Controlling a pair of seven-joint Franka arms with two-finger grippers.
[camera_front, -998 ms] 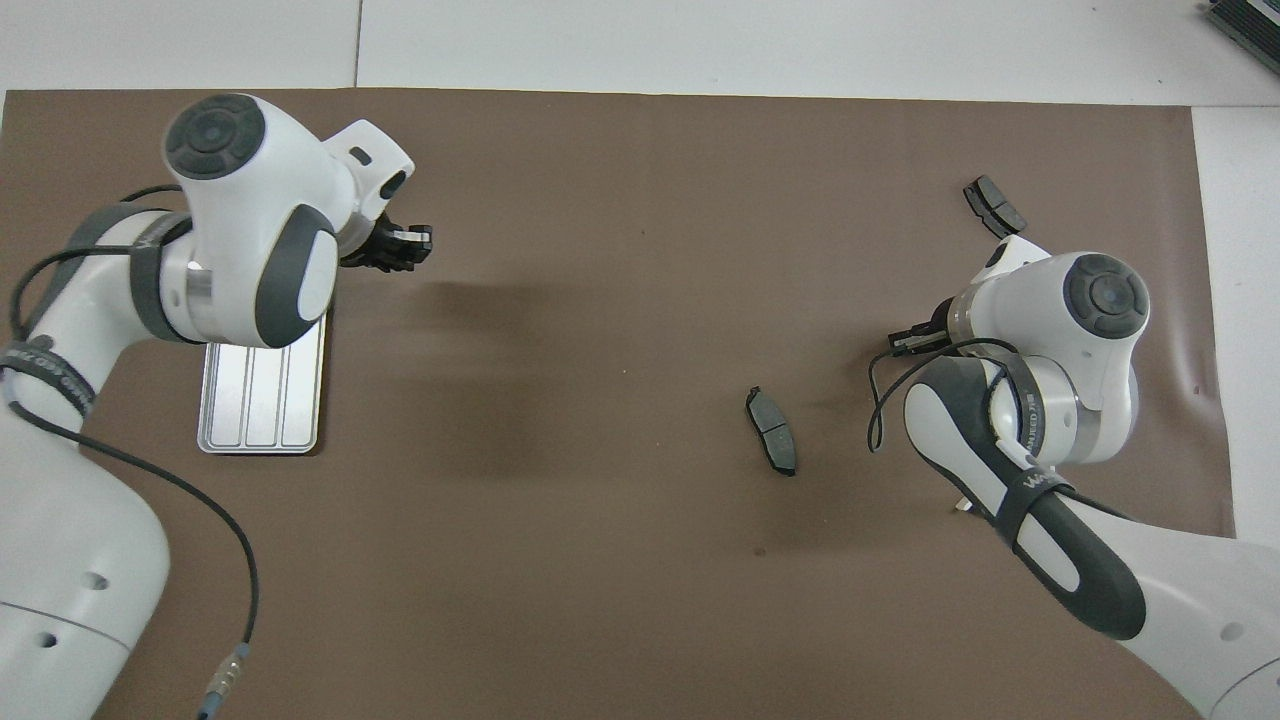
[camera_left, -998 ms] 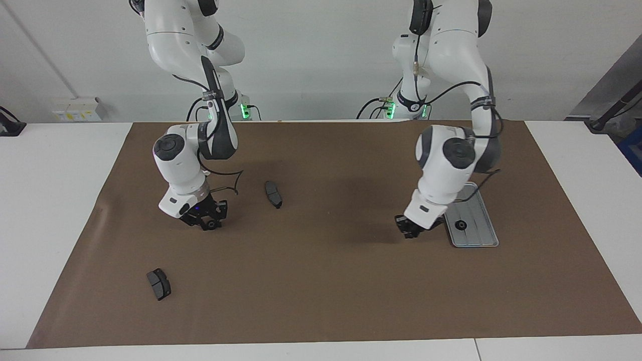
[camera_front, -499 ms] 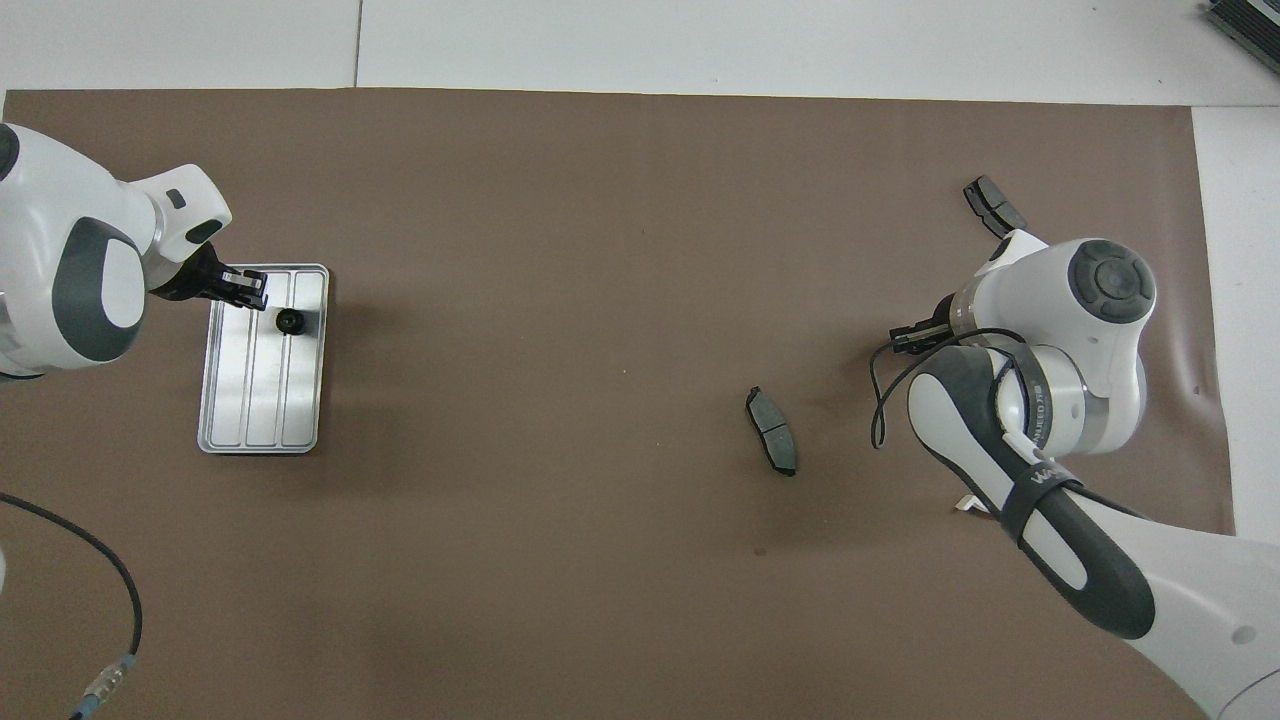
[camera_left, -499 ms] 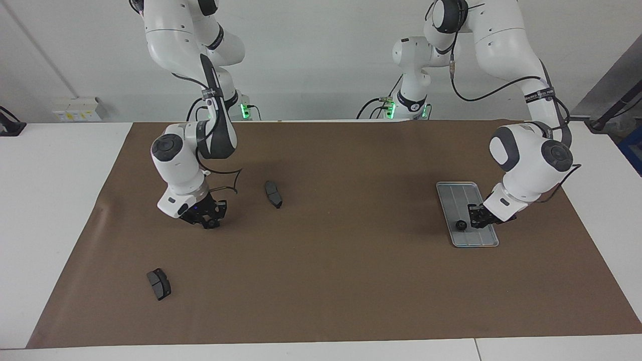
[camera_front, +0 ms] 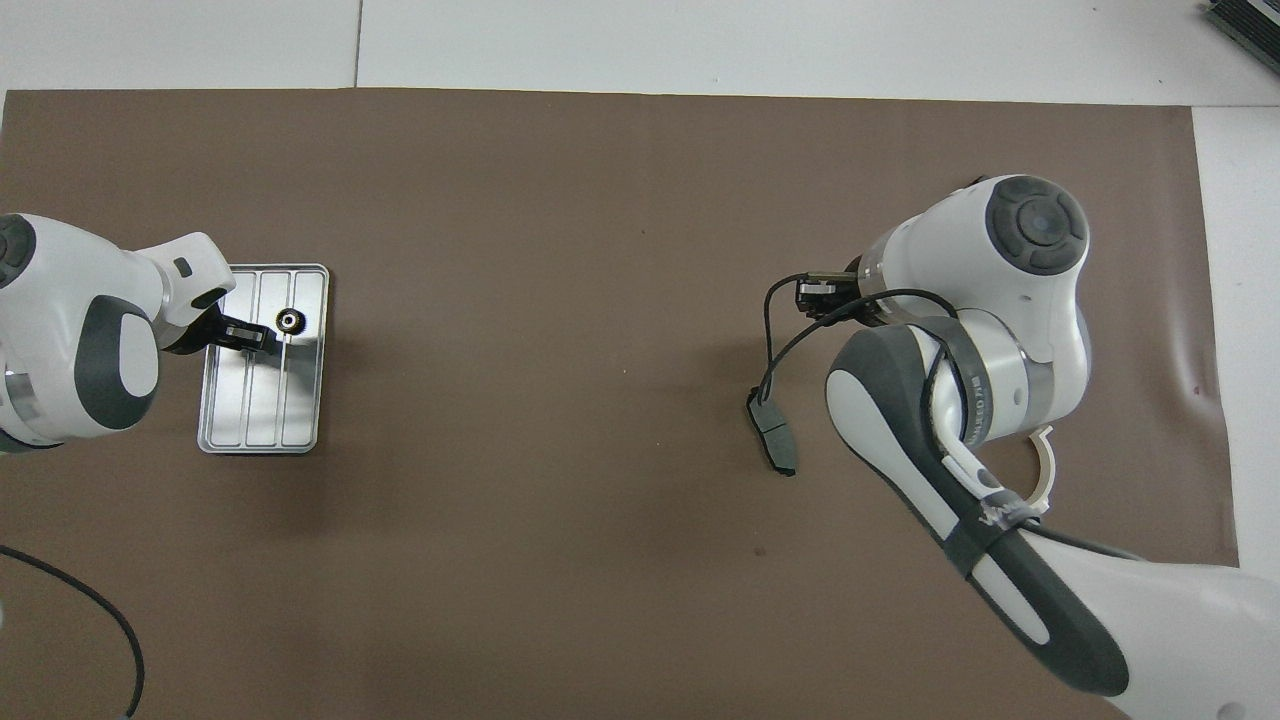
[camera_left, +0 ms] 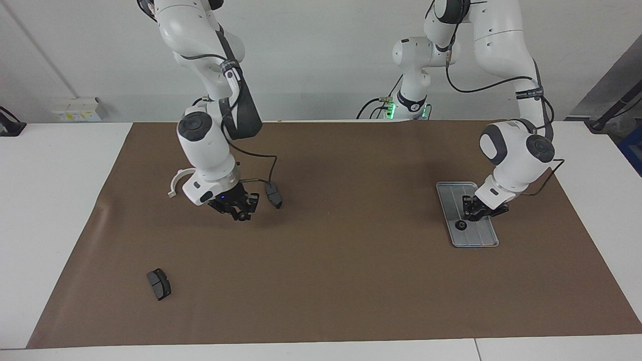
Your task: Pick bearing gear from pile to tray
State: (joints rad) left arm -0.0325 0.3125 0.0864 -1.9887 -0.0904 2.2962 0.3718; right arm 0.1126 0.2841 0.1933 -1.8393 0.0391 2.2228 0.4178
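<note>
Gear (camera_left: 459, 225) lies in tray (camera_left: 484, 239); both grippers are over the mat (camera_left: 351, 281).
Left gripper (camera_left: 470, 214), over the tray just beside the gear, has fingers apart and empty. Right gripper (camera_left: 242, 214) hangs near a brake pad (camera_left: 273, 194); its fingers are apart, but whether they are holding anything cannot be told. A white bracket (camera_left: 175, 181) and a second pad (camera_left: 159, 284) lie apart.

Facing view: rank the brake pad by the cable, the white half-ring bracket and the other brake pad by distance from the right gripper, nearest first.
From the right gripper, over the mat:
1. Brake pad by the cable, just beside it, toward the left arm's end.
2. White half-ring bracket, by the right arm's wrist.
3. Other brake pad, alone, farthest from the robots.
</note>
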